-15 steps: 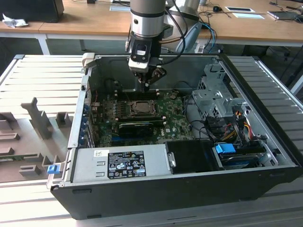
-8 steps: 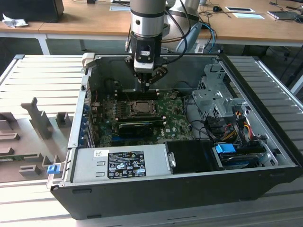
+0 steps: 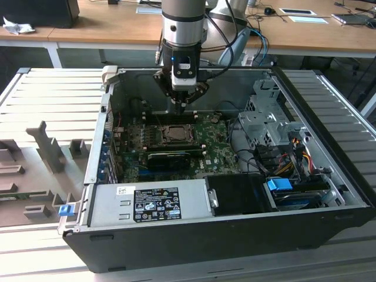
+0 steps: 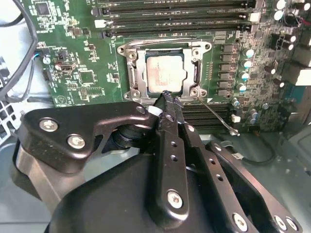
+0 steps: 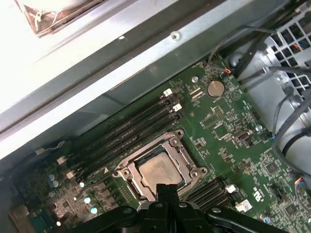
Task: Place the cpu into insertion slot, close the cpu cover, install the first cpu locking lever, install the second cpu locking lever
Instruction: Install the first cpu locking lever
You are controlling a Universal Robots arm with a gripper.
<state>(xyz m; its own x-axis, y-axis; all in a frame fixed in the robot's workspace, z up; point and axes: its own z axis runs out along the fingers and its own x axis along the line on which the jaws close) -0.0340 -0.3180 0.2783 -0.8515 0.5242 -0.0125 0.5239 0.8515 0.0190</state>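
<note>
Exterior view: poised with the claw (image 3: 187, 101) just above the insertion slot (image 3: 174, 134) inside the open computer case (image 3: 329, 194).

Second wrist view: pinched fully together, gripping nothing, tips over the edge of the cpu cover (image 4: 140, 73) lying flat around the cpu (image 4: 164, 73); beside it, a thin lever (image 4: 218, 116) sticking out free.

First wrist view: cpu (image 5: 159, 171) seated in the slot.

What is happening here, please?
A robot arm reaches into an open computer case. The cpu lies in the slot, and the cover seems down over it. The shut gripper is right at the slot's edge. One thin lever sticks out beside it.
</note>
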